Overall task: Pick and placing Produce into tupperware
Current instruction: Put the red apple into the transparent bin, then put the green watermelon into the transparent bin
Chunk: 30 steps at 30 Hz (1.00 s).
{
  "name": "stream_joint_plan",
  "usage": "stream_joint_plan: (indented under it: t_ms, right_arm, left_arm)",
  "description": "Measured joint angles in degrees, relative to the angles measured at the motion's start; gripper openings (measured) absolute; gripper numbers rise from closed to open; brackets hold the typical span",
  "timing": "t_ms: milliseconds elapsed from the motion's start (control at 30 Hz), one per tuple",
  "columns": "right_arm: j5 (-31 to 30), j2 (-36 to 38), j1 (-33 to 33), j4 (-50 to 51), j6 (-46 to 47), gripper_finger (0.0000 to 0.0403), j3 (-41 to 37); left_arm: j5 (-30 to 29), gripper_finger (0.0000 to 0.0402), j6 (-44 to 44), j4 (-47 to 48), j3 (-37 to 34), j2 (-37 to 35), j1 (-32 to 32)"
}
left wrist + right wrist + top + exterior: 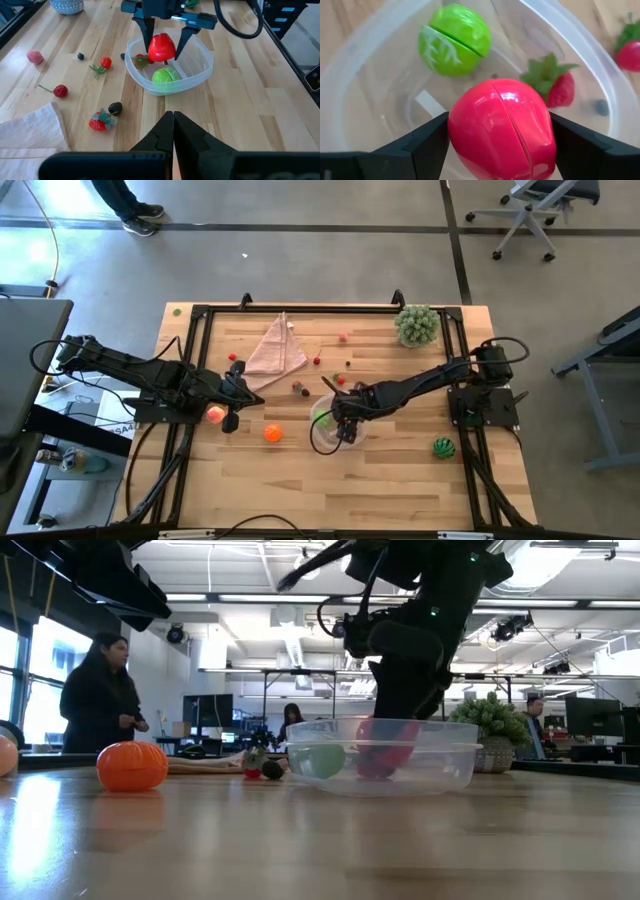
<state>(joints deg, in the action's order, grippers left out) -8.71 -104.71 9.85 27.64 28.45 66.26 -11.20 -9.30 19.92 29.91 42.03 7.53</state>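
- The left end effector (233, 423) hangs over the left part of the tabletop (400, 490), its fingers (172, 131) pressed flat together with nothing between them.
- A pink peach (215, 415) lies just beside that end effector on its left side, showing at the far left edge of the low view.
- A folded pink cloth (275, 348) lies toward the back of the tabletop, left of the middle.
- An orange (273, 434) sits on the wood between the left end effector and the tub, apart from both.
- Small red and dark berries (105, 120) are scattered on the wood between the cloth and the tub, among them a strawberry and a dark berry side by side.
- The clear plastic tub (200, 67) stands near the middle of the tabletop, toward the front.
- Inside the tub a green cabbage (454, 39) rests on the floor, with a small strawberry (559, 85) near it.
- The right end effector (164, 42) reaches over the tub, and its two fingers (427, 137) are clamped on either side of a red apple (502, 130).
- The red apple is held above the floor of the tub, within its rim, just beside the green cabbage.
- A bushy pale-green plant (417, 325) stands at the back right corner.
- A striped dark-green melon (444, 447) lies on the right side of the tabletop, well apart from the tub.
- In the low view a person (100, 695) stands in the room beyond the tabletop.
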Motion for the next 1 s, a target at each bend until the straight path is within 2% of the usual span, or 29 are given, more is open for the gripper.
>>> stream_joint_plan:
  t_ms: [267, 633, 867, 1000]
  right_arm:
    - [0.2, 0.0, 0.1, -0.9, 1.1, 0.03, 0.0]
    - [-0.1, 0.0, 0.0, -0.4, 1.1, 0.0376, 0.0]
    - [2.1, 0.1, -0.1, -0.2, 0.9, 0.0376, 0.0]
    - [3.4, 1.2, -0.5, 3.7, 1.1, 0.0376, 1.7]
  left_arm:
    - [0.0, 0.0001, 0.0, 0.0, 0.0, 0.0, 0.0]
    - [0.0, 0.0001, 0.0, 0.0, 0.0, 0.0, 0.0]
    - [0.0, 0.0001, 0.0, 0.0, 0.0, 0.0, 0.0]
    - [0.0, 0.0001, 0.0, 0.0, 0.0, 0.0, 0.0]
